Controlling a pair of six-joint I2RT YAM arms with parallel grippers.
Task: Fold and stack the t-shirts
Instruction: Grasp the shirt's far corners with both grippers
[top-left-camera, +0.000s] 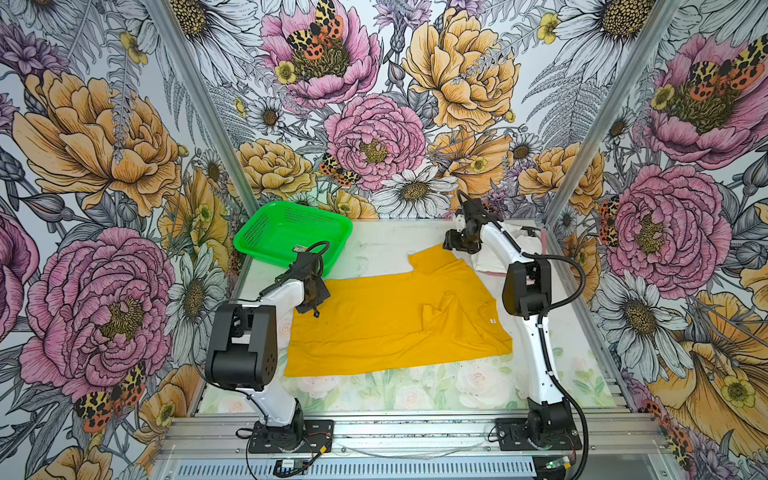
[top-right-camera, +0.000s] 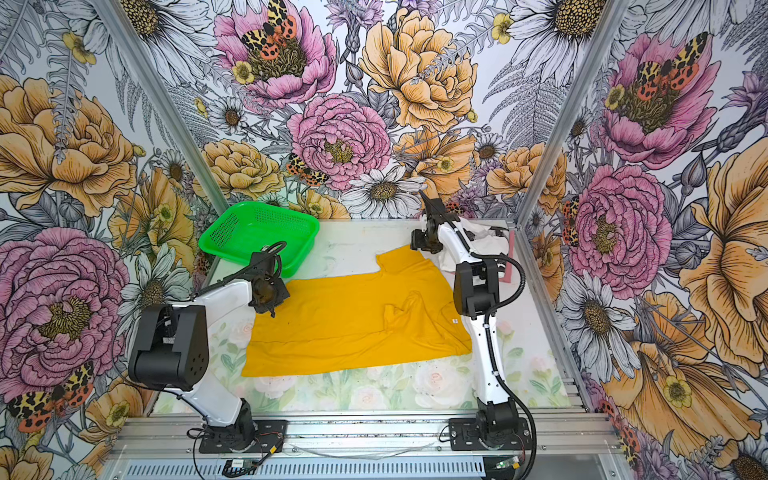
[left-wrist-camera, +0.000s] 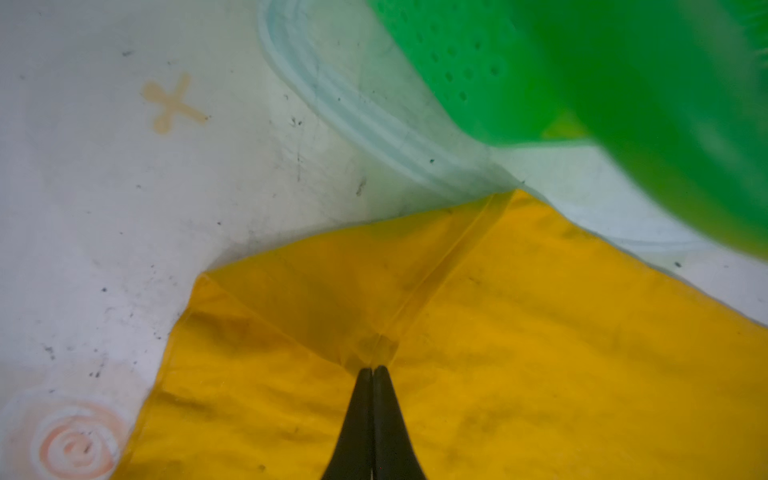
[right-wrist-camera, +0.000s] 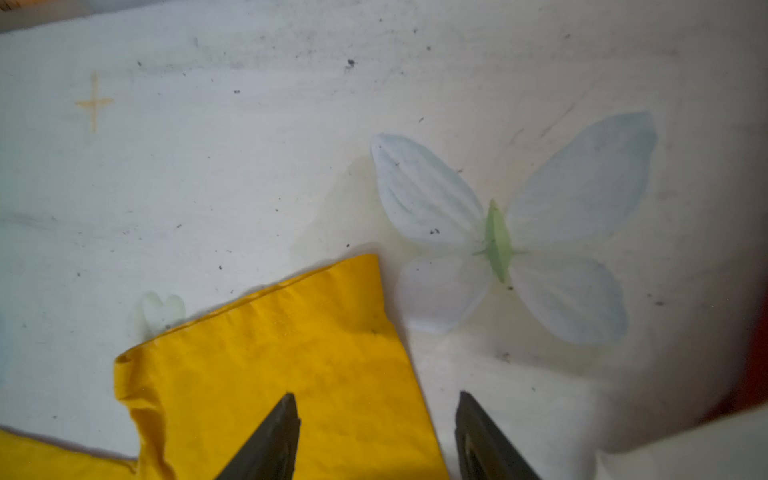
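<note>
Flowery walls (top-left-camera: 124, 145) stand around a pale bench (top-left-camera: 374, 245), and a yellow shirt (top-left-camera: 386, 320) lies spread flat across its middle.
Left gripper (left-wrist-camera: 372, 369) has its jaws pressed together, pinching the yellow shirt's hem at the corner close to the green basket (top-left-camera: 286, 232), which sits in the bench's back left corner. Right gripper (right-wrist-camera: 377, 395) has its jaws spread wide over the sleeve (right-wrist-camera: 270, 353) near the back edge. One finger is above cloth and one above bare bench. A white shirt (top-left-camera: 492, 259) and a pink shirt (top-right-camera: 510, 257) lie in the back right corner, partly hidden by the arm.
</note>
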